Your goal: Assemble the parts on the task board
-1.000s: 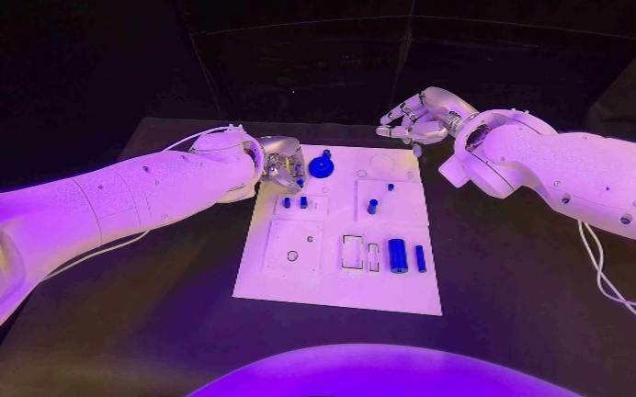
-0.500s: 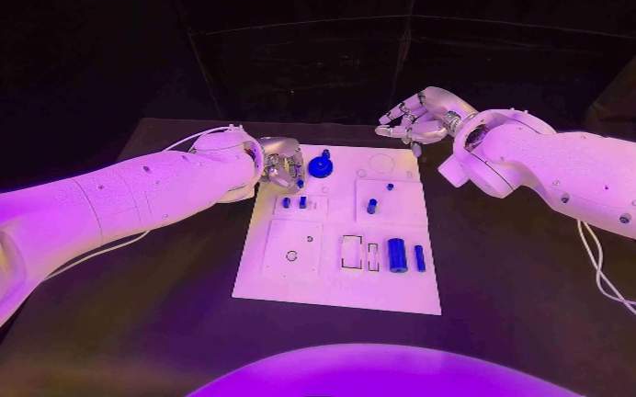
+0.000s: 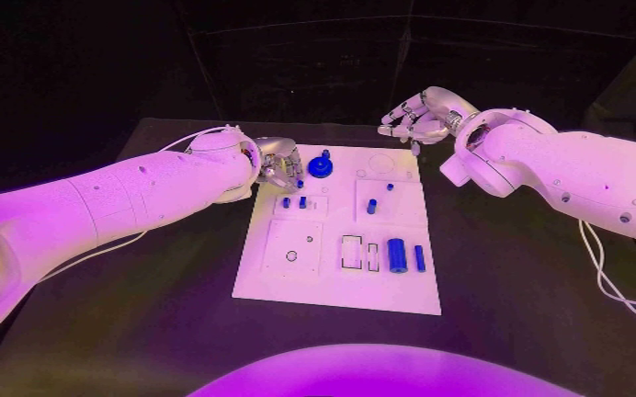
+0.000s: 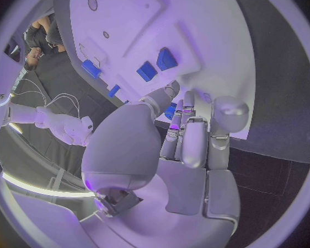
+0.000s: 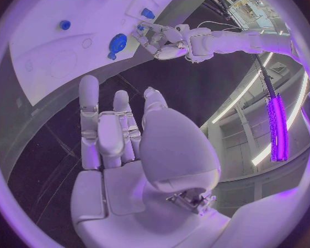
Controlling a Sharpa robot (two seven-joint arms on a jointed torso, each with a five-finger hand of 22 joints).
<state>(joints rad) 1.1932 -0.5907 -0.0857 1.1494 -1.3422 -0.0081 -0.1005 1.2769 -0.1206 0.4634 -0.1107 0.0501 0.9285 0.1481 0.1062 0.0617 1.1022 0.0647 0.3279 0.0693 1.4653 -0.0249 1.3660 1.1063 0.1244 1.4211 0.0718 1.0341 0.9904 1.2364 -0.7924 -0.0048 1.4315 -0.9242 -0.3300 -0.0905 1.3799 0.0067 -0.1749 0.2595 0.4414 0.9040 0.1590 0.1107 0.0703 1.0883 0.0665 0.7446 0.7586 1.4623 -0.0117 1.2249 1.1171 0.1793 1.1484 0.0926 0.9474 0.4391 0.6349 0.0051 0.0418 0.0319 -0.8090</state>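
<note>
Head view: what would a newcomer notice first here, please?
The white task board lies in the middle of the black table, with small blue parts on it. The left hand sits at the board's far left corner beside a round blue part; the right hand hovers past its far edge.

Left hand (image 3: 279, 164) edges slightly toward the task board (image 3: 332, 277), nearer the round blue part (image 3: 320, 166); right hand (image 3: 419, 121) opens its fingers a bit.
</note>
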